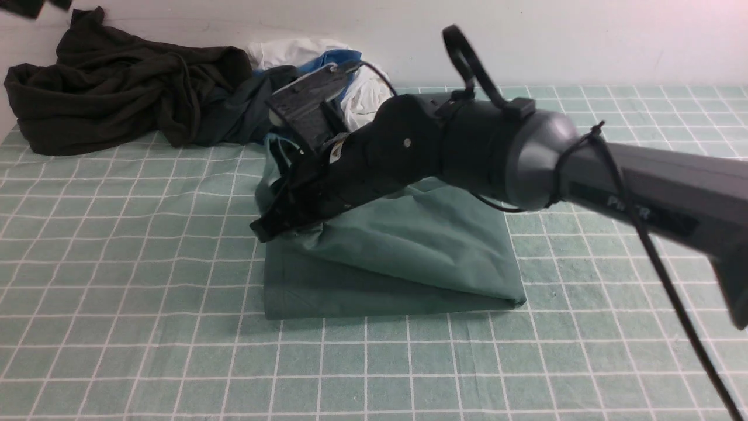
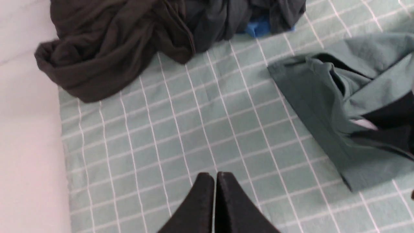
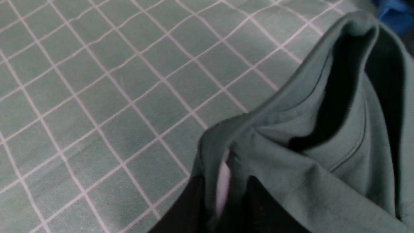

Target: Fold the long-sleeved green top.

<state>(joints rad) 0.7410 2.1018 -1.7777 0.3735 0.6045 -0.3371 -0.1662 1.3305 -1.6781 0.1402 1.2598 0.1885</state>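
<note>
Checked cloth [image 1: 146,351] covers the table. On it the green long-sleeved top [image 1: 409,263] lies folded at the middle, with dark clothes [image 1: 117,93] heaped far left. I see the right gripper [image 3: 223,194] opening at the top's raised left edge. The left gripper [image 2: 215,191], jaws together, hovers over bare cloth nearby.

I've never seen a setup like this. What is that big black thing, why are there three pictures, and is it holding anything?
It is a robot with two arms, each ending in a two-fingered gripper. The wide picture looks forward from between them; the black right arm reaches across to the green long-sleeved top, partly folded on the checked table cover. The other two pictures come from wrist cameras. The right gripper is opening at an edge of the top. The left gripper is shut and empty, above the cover. Dark clothes are heaped at the back.
</note>
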